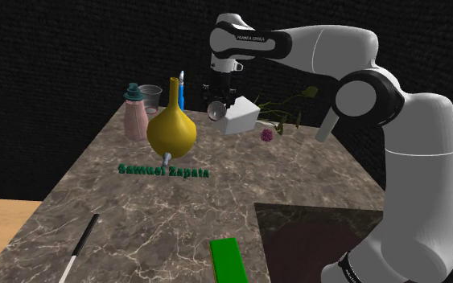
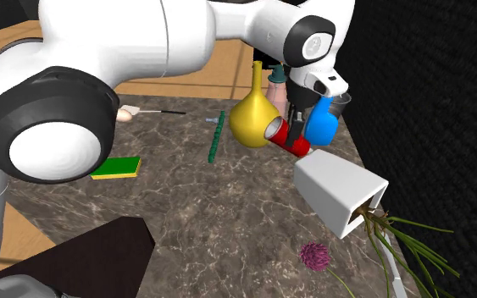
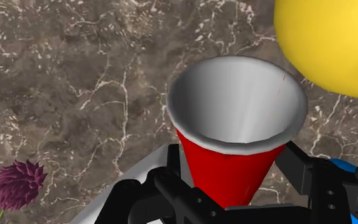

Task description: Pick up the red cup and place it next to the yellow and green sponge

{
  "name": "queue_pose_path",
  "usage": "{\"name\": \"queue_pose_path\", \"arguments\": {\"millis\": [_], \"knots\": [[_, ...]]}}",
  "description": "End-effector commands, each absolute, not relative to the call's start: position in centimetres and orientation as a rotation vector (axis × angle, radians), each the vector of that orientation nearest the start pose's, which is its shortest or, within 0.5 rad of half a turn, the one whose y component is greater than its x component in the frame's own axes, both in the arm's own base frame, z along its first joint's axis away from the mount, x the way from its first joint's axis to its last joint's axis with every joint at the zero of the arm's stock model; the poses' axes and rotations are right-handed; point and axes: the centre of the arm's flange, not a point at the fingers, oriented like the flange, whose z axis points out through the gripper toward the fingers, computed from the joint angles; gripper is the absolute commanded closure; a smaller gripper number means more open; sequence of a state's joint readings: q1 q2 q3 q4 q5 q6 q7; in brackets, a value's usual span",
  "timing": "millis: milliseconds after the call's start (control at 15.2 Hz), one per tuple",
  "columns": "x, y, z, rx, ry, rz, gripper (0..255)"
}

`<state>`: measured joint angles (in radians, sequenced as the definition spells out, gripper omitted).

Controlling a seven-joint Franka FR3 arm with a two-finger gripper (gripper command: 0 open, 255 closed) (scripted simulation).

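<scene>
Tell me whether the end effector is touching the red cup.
Touching. In the wrist view the end effector clasps the red cup, its black fingers pressed against both sides.

Vase (image 1: 171,129) close; seemingly open toward sponge (image 1: 231,261)

red cup (image 2: 291,138): pale inside, tipped sideways, aloft | sponge (image 2: 116,168): green over yellow, flat, well apart

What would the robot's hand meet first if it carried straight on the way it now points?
Most likely the marble tabletop, which lies ahead of the hand beyond the red cup it clasps; the cup's base would touch first. The yellow vase looks just off to the side, though depth is unclear.
</scene>
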<state>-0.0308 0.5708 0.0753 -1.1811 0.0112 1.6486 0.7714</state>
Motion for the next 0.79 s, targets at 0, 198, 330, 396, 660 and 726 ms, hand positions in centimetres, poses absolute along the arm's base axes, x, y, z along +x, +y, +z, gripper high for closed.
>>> {"name": "queue_pose_path", "arguments": {"millis": [0, 198, 330, 396, 660, 726], "knots": [[71.0, 1.9, 46.3, -2.918, 1.129, 0.179, 255], [71.0, 1.9, 47.7, -2.918, 1.129, 0.179, 255], [69.4, 4.0, 47.7, -2.918, 1.129, 0.179, 255], [68.6, 5.0, 47.7, -2.918, 1.129, 0.179, 255], [65.3, 9.2, 47.8, -2.918, 1.129, 0.179, 255], [64.5, 10.2, 47.8, -2.918, 1.129, 0.179, 255]]}}
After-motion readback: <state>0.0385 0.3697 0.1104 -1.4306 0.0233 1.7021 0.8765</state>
